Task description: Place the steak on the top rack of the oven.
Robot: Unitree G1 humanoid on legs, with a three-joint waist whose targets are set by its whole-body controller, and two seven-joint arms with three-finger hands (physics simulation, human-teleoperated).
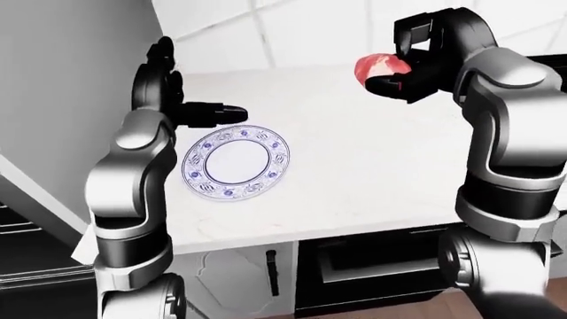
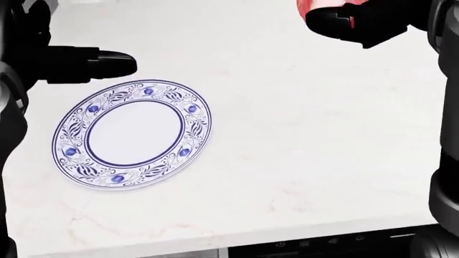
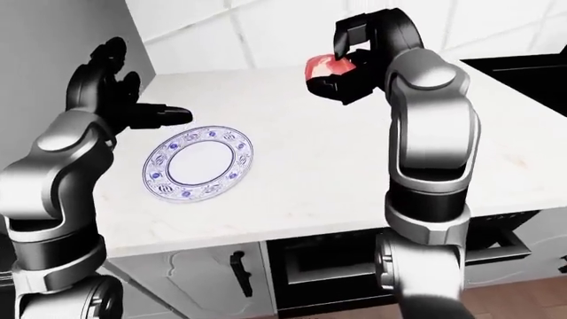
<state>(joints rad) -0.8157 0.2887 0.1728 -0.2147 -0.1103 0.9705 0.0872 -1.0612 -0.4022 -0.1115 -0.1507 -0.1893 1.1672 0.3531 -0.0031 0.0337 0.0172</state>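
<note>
- R hand: fingers closed round the steak, held up in the air above the counter, near top right of left-eye view. Steak = red/pink w/ pale marbling, sticks out on the hand's left side; in head view only a sliver shows at the top edge.
- L hand: holds nothing; black fingers stretched out straight, pointing to view right, tip just above the plate's upper-left rim. Touching or not: can't tell.
- Plate: white w/ blue floral rim, flat on counter, bare; well apart from the steak.
- Counter: pale marble w/ faint veins; nothing else shows on it.
- Below counter edge: dark oven w/ door handle, under R arm; white cabinet door w/ black handle to its left.
- Wall behind: white tiles w/ grey grout; grey panel at left of eye views.
</note>
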